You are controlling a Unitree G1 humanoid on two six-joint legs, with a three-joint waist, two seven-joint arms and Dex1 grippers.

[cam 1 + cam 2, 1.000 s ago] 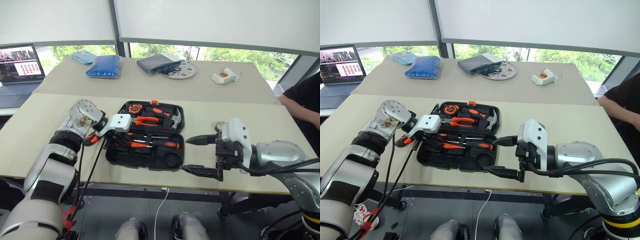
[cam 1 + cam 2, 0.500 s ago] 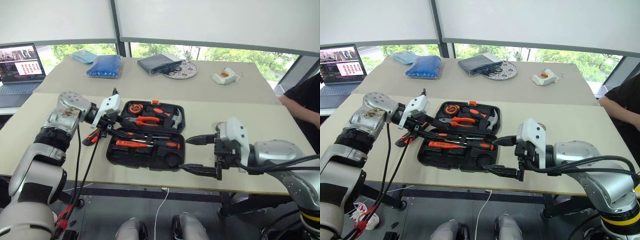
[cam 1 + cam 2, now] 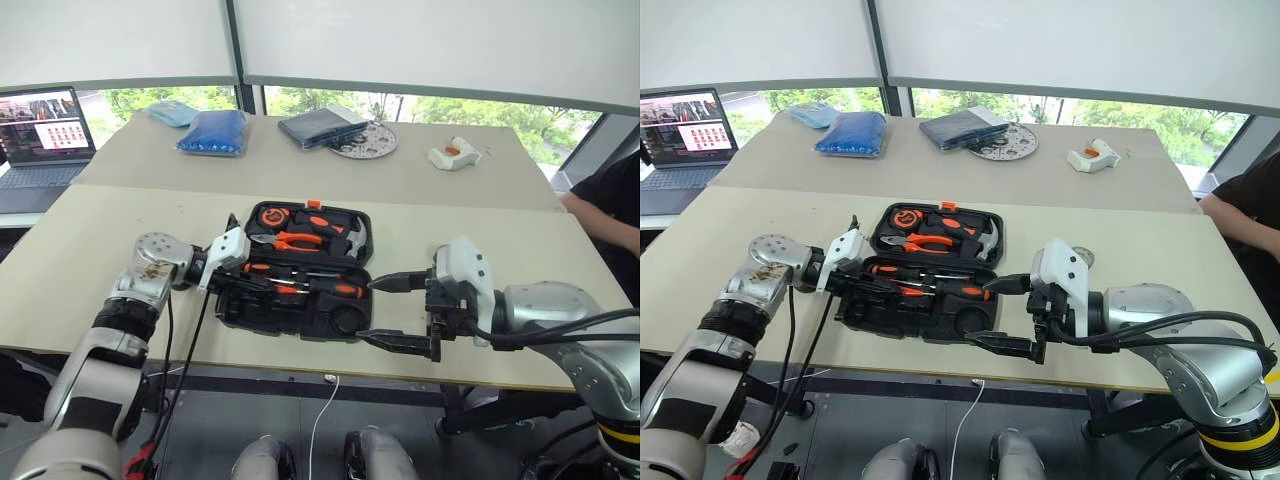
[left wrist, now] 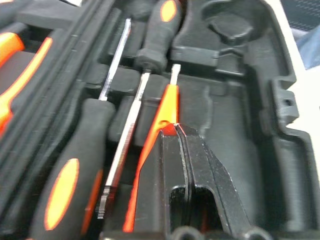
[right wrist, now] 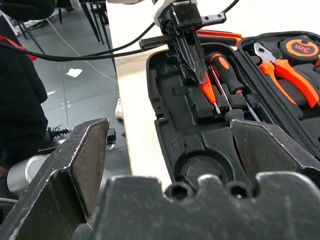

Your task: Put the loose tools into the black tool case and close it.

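Black tool case: open, table's near edge; left gripper, raised half a second ago, now lowered and shut empty, its tips touching slim orange pen-like tool, seemingly over its recess—already laid in the case; right gripper agape, empty.

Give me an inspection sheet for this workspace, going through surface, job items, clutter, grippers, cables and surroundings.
Surface: beige table.
Job's things: black tool case lies open; two screwdrivers sit in its recesses; slim orange tool over a recess.
Clutter: blue bag, dark pouch, round disc, white-orange object on the far table.
Grippers: left gripper shut and empty, touching the slim orange tool inside the case; right gripper open beside the case.
Cables: white cable hangs below the table edge.
Surroundings: laptop, windows, a person's sleeve.
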